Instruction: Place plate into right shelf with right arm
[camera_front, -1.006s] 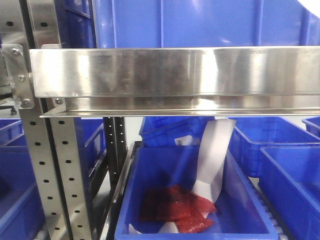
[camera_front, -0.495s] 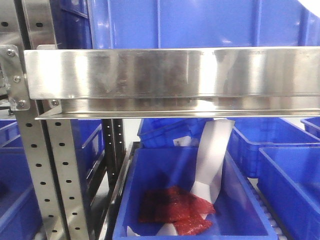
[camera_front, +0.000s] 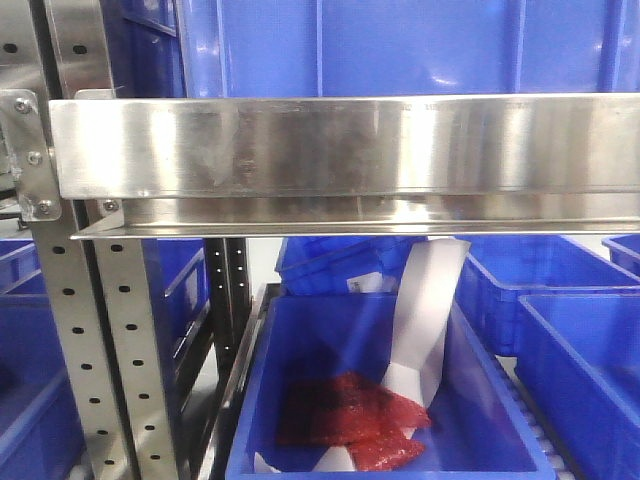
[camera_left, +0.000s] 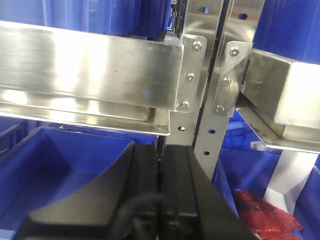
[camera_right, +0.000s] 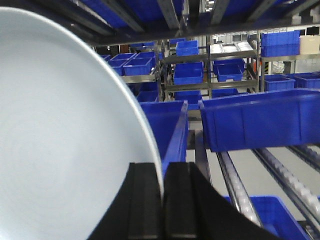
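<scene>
In the right wrist view a large pale plate (camera_right: 60, 130) fills the left half. My right gripper (camera_right: 162, 172) is shut on its rim, and the plate stands on edge between the black fingers (camera_right: 145, 200). It is held inside a shelf bay above roller rails (camera_right: 235, 185). My left gripper (camera_left: 160, 160) is shut and empty, pointing at a steel shelf post (camera_left: 210, 100). Neither gripper nor the plate shows in the front view.
A steel shelf beam (camera_front: 340, 145) crosses the front view, with blue bins above and below. One bin (camera_front: 360, 400) holds red packets (camera_front: 350, 420) and a white paper strip (camera_front: 425, 310). Blue bins (camera_right: 260, 120) stand ahead of the right gripper.
The front view shifted slightly to the left between one second ago and half a second ago. Since then the plate's edge has gone out of the front view at the top right.
</scene>
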